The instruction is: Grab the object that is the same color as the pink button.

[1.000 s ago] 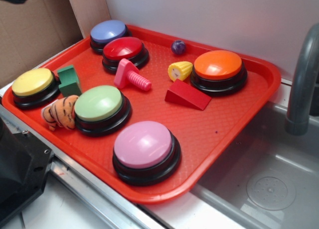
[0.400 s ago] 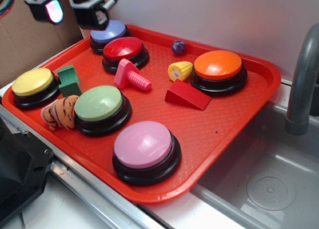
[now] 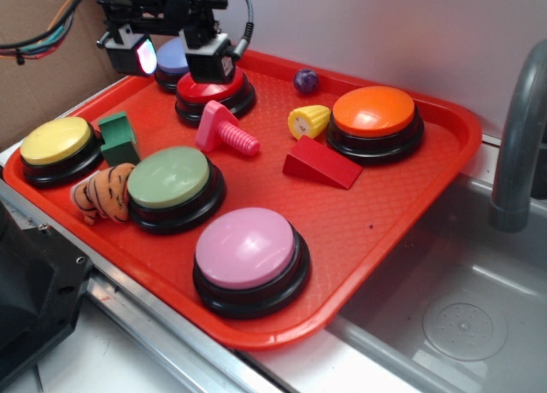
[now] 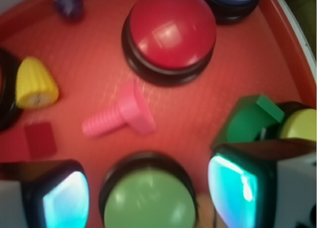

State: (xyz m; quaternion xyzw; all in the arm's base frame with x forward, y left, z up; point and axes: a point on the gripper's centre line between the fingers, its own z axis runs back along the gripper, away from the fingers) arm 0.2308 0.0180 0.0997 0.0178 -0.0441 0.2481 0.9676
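The object, a small pink toy bolt [image 3: 224, 130] [image 4: 120, 116], lies on its side on the red tray [image 3: 359, 231] between the red button [image 3: 214, 87] [image 4: 171, 33] and the green button [image 3: 171, 181] [image 4: 148, 196]. The pink button [image 3: 248, 252] stands near the tray's front edge. My gripper [image 3: 173, 58] [image 4: 148, 191] hangs open high above the tray's back left, over the red and purple-blue buttons, with nothing between its fingers. In the wrist view the bolt lies ahead of the fingers, and the green button shows between them far below.
Also on the tray are a yellow button [image 3: 56, 145], an orange button [image 3: 374, 118], a purple-blue button [image 3: 173, 61], a green block [image 3: 118, 138], a striped plush [image 3: 102, 192], a yellow corn toy [image 3: 308, 120], a red wedge [image 3: 322, 163] and a small purple ball [image 3: 306, 80]. A grey faucet [image 3: 520, 137] and sink lie right.
The gripper has come in from the upper left and moved right and down, now hanging over the red button. Nothing on the tray has moved.
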